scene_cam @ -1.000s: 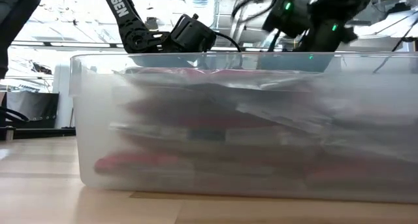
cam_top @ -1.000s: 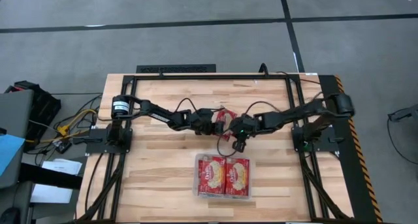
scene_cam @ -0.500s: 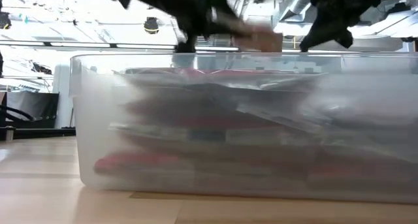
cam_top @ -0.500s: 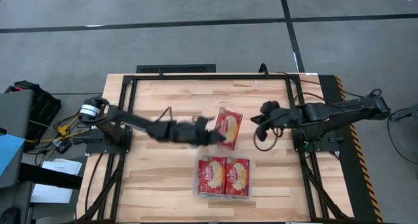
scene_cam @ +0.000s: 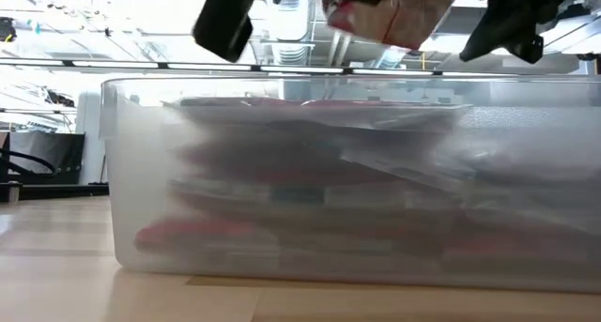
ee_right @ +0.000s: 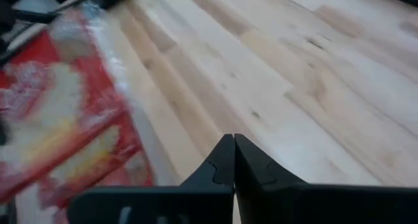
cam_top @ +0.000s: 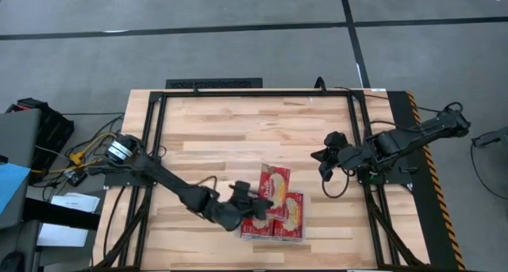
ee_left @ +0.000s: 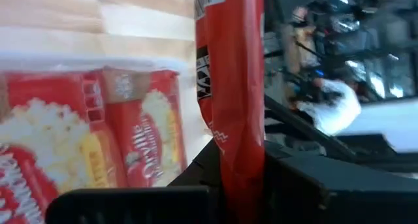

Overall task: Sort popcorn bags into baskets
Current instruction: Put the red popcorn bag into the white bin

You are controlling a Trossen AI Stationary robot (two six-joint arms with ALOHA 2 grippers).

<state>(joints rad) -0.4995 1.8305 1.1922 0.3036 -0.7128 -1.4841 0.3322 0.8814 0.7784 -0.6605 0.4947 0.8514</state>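
The left gripper is clamped on a red popcorn bag, holding it above the clear plastic bin. The bin holds stacked popcorn bags with yellow and white print; the lettering reads 'Orville'. The right gripper has its fingers pressed together, empty, over bare table near the right edge.

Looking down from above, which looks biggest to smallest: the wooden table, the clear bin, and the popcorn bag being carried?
1. The wooden table, by far the largest.
2. The clear bin.
3. The carried popcorn bag, held by the left hand over the bin; it hangs nearer the camera, so it looks slightly enlarged, yet still smallest.
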